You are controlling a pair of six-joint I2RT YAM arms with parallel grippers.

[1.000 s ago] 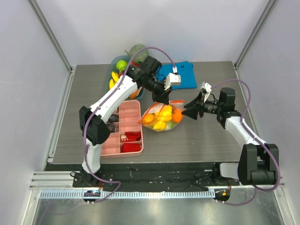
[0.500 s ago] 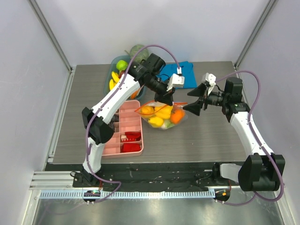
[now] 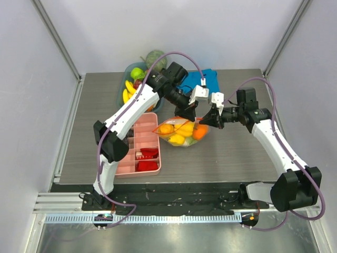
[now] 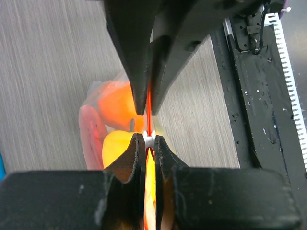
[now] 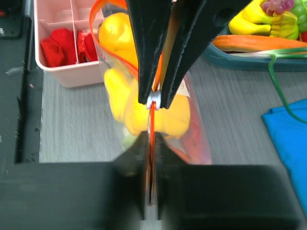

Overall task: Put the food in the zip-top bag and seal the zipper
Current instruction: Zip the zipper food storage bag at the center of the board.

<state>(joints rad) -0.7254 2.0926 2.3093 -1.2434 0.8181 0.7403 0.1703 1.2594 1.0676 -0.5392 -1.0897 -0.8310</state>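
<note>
The zip-top bag (image 3: pixel 181 134) rests mid-table, holding yellow and orange food (image 3: pixel 184 129). My left gripper (image 3: pixel 188 113) comes at its mouth from the back, my right gripper (image 3: pixel 206 121) from the right. In the left wrist view my left gripper (image 4: pixel 149 140) is shut on the zipper (image 4: pixel 149 122) at its white slider (image 4: pixel 149 138), with the orange food (image 4: pixel 115 103) below. The right gripper's fingers (image 4: pixel 136 72) pinch the same strip just beyond. In the right wrist view my right gripper (image 5: pixel 151 140) is shut on the zipper (image 5: pixel 152 120) above yellow food (image 5: pixel 120 38).
A teal bowl (image 3: pixel 122 87) with more food, bananas (image 5: pixel 254 21) and a carrot (image 5: pixel 259 43), stands at the back left. A folded blue cloth (image 3: pixel 205 84) lies behind the bag. The pink compartment tray (image 3: pixel 142 132) sits left of the bag.
My right gripper, open before, has swung left to the bag's mouth and shut on the zipper. The left gripper keeps its grip and has shifted slightly right.
</note>
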